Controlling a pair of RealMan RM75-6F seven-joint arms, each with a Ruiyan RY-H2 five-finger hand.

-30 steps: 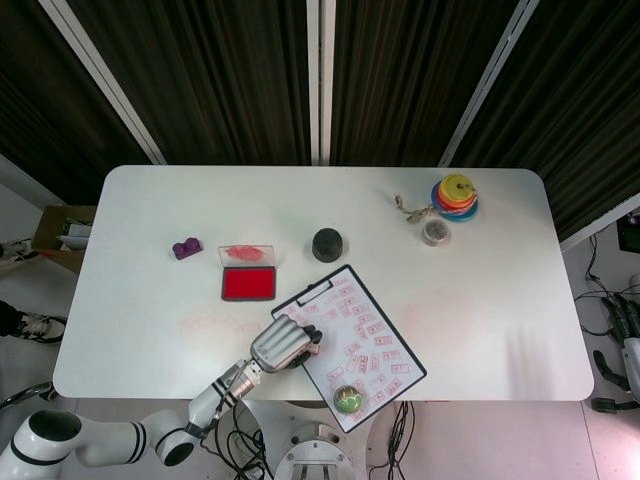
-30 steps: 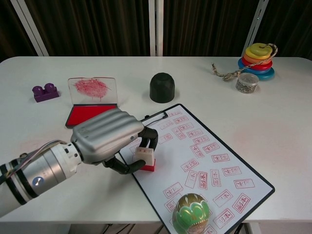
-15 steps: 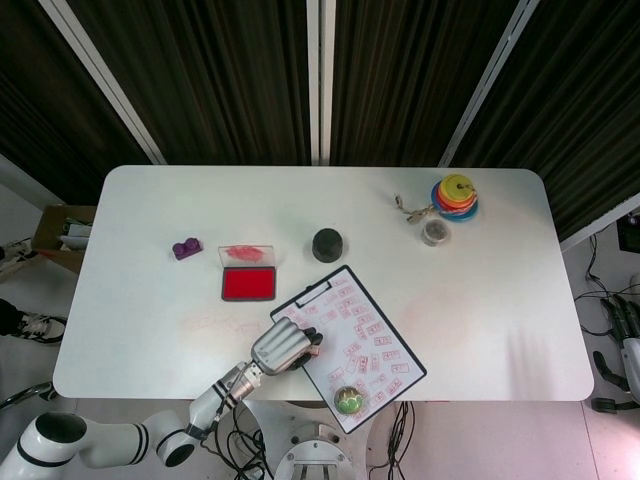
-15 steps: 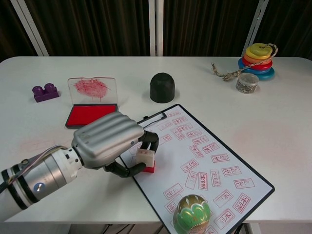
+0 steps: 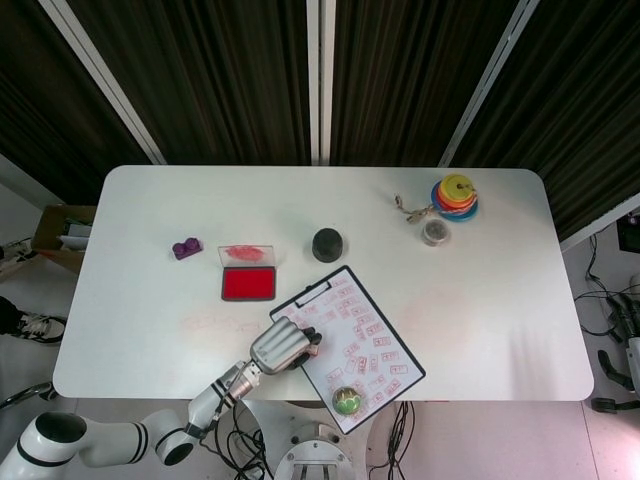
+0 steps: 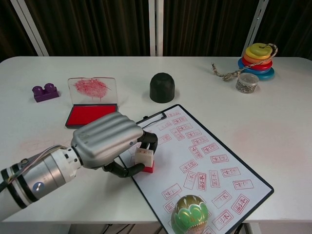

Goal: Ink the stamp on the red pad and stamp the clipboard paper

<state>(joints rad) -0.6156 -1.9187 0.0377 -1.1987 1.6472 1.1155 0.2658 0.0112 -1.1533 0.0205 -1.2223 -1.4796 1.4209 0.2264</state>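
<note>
Fingers of the left hand (image 6: pixel 105 141) curl around the stamp (image 6: pixel 145 159), whose red base sits on the near left part of the clipboard paper (image 6: pixel 204 161). Red ink pad (image 6: pixel 87 114) lies open just beyond the hand, to the left. Green ball (image 6: pixel 190 214) rests on the paper's near edge. Right hand (image 5: pixel 628 325) hangs off the table's right side; its fingers are spread.

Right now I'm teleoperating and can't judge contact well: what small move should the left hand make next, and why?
Probably lift the stamp straight up. The left hand holds it with its red base seemingly down on the clipboard paper near the left edge, so the impression looks made; a vertical lift avoids smearing.
</note>
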